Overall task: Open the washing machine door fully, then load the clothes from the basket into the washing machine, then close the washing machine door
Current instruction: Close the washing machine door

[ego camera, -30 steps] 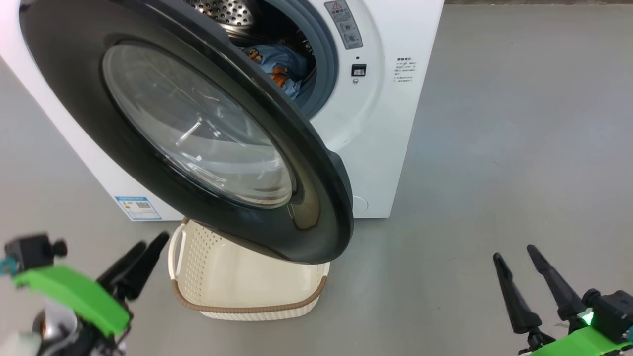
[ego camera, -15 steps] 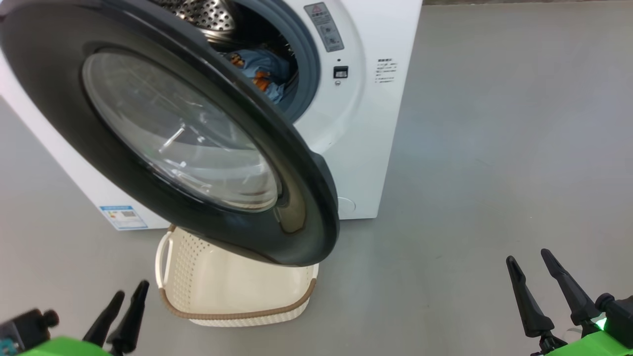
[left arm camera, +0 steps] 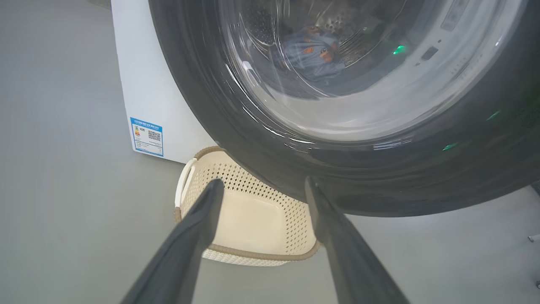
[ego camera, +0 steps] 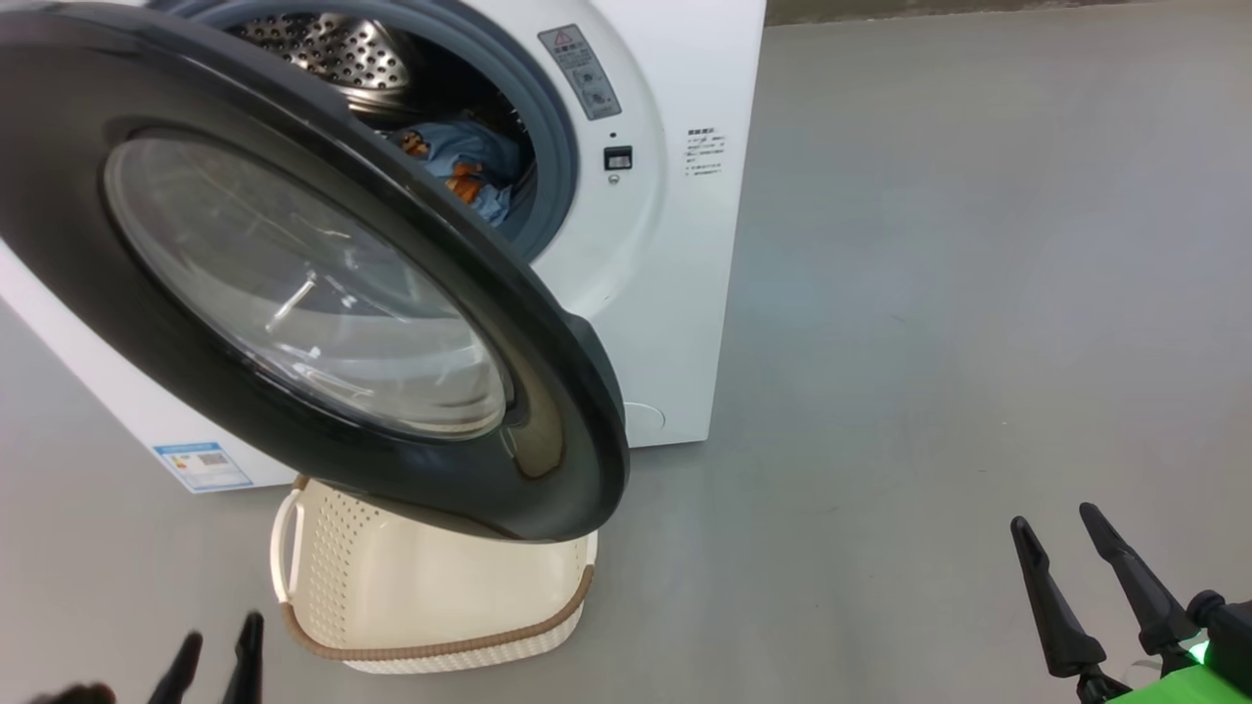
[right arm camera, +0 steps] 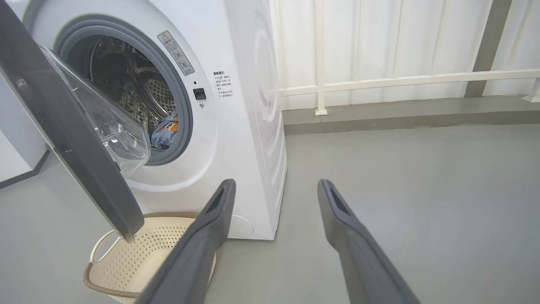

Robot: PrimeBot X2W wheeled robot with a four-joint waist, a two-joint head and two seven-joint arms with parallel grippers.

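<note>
The door (ego camera: 293, 284) hung half open on the washing machine (ego camera: 675, 293), the clothes (ego camera: 469, 161) inside its drum (ego camera: 323, 49), the basket (ego camera: 440, 647) just in front. The left gripper (left arm camera: 263, 182) and right gripper (ego camera: 1054, 518), facing it, gaped wide and held nothing.

door (ego camera: 558, 391) overhangs basket (ego camera: 440, 649), drum mouth (ego camera: 435, 93) seemingly open

The right pincer (ego camera: 1054, 518) and left pincer (ego camera: 223, 631) have long, tapered, matte dark fingers (right arm camera: 358, 245). Behind the right pincer sits a green shell (ego camera: 1169, 686) with a glowing light (ego camera: 1195, 652).
</note>
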